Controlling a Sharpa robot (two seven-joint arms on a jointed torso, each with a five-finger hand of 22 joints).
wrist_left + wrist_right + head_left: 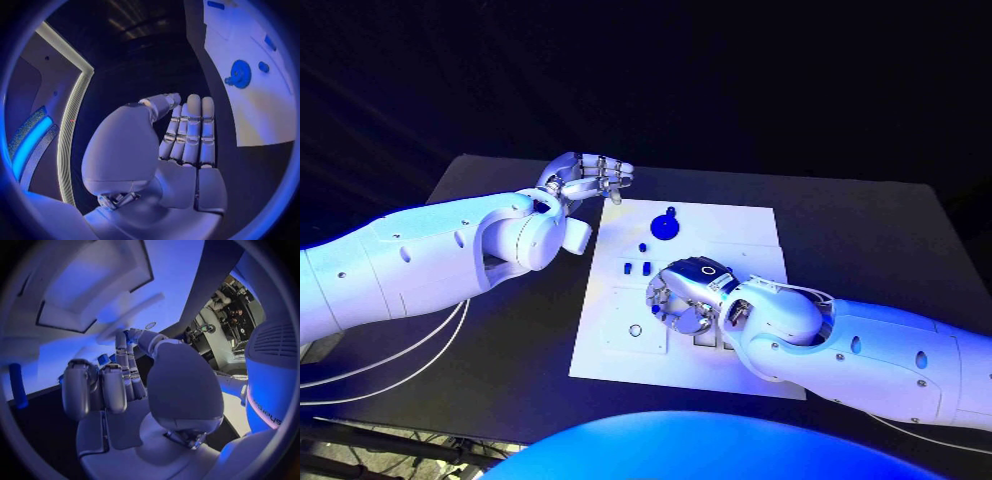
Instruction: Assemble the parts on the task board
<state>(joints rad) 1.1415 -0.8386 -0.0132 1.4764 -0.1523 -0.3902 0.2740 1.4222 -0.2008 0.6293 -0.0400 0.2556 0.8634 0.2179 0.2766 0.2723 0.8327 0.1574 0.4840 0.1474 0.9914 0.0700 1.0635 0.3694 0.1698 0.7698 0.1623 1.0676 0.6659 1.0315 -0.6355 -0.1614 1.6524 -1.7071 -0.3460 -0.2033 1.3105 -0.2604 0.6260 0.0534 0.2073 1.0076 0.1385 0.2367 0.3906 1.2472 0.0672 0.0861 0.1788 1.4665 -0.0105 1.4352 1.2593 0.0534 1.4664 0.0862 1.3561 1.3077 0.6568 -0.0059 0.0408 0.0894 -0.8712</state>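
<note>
White and rectangular, the task board (740, 225) lies flat in the middle of the black table (877, 230), its long sides running from the table's near edge toward its far edge. Near the board's far edge sits a round blue gear-like part (666, 226) with a small knob on its rim. A few small blue parts (636, 268) stand just nearer, close to the board's left edge. A small ring-shaped hole (635, 330) shows by the board's near left corner.

Over the table just beyond the board's far left corner, the left hand (589, 178) hangs apart from the board. Its fingers (190, 130) lie straight and close together, thumb alongside, and it holds nothing. The left wrist view shows the gear part (240, 74) and a smaller blue part (264, 66) lying on the board well away from that hand.

Above the board's near half, the right hand (687, 298) is turned palm down, fingers bent toward the surface. In the right wrist view its fingers (103, 387) curl inward just before a square recess (94, 285) in the board. Small blue parts (104, 359) show close by the fingertips, but whether the hand pinches one cannot be told. Another blue part (17, 385) stands apart from them.
</note>
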